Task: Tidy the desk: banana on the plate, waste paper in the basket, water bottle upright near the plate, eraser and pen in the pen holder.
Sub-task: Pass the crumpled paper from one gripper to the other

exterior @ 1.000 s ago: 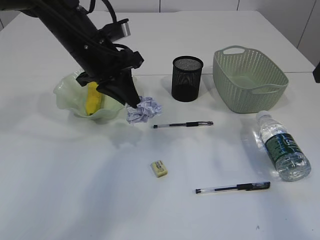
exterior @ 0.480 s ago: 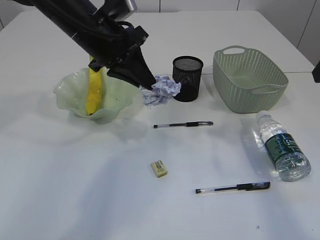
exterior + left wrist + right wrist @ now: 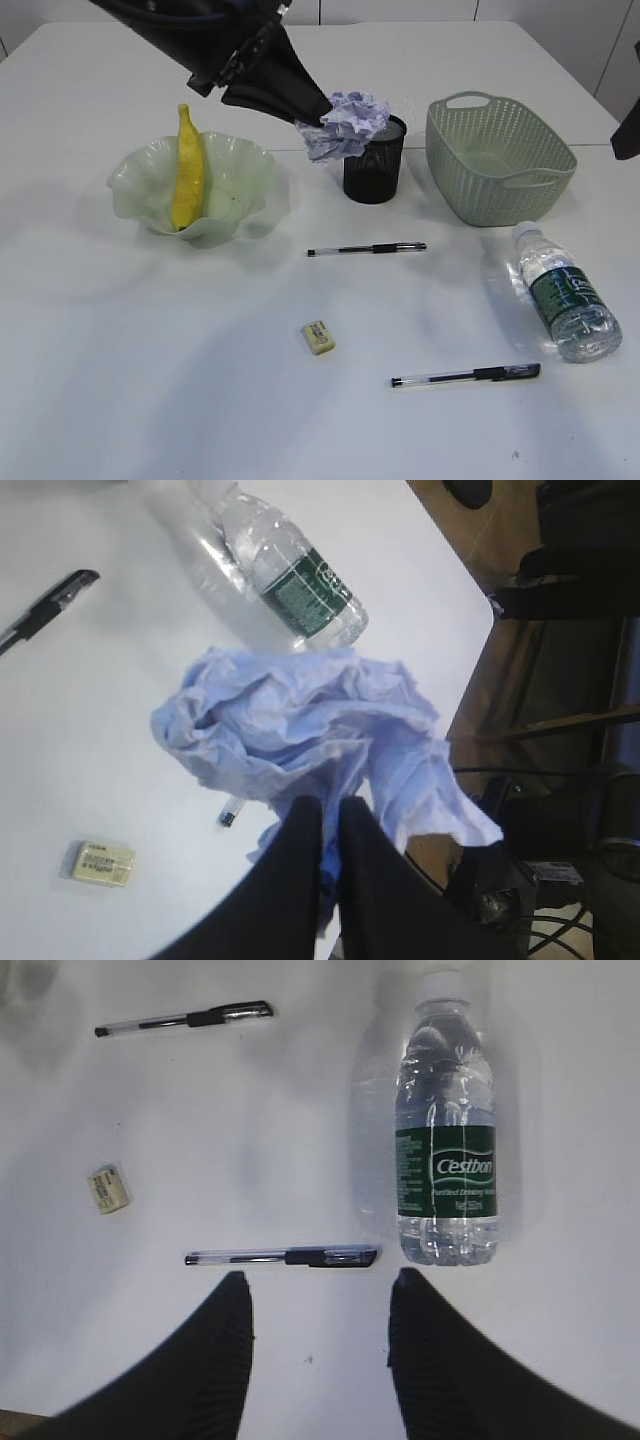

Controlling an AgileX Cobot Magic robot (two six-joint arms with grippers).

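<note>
**Paper ball in the air, short of the basket**

The left pincer (image 3: 318,122) is clamped on the waste paper (image 3: 348,124), pinching only a fold at the ball's lower edge, as the left wrist view shows, with most of the crumple hanging loose beyond the tips. In the exterior view the ball sits aloft in front of the pen holder (image 3: 375,158), while the basket (image 3: 500,160) stands further to the right.

The main risk, as I judge it, is a drop too soon: a release here, or a slip of that thin fold, could land the paper in or on the black mesh cup instead of the basket. A low carry could also clip the cup's rim and tip it.

The right pincer (image 3: 320,1325) hangs with its jaws apart and empty above the counter (image 3: 150,380), near 2 pens (image 3: 285,1256) and the water bottle (image 3: 447,1160), which lies on its side. The banana (image 3: 187,170) rests in the plate (image 3: 135,195). The eraser (image 3: 317,337) lies loose.
</note>
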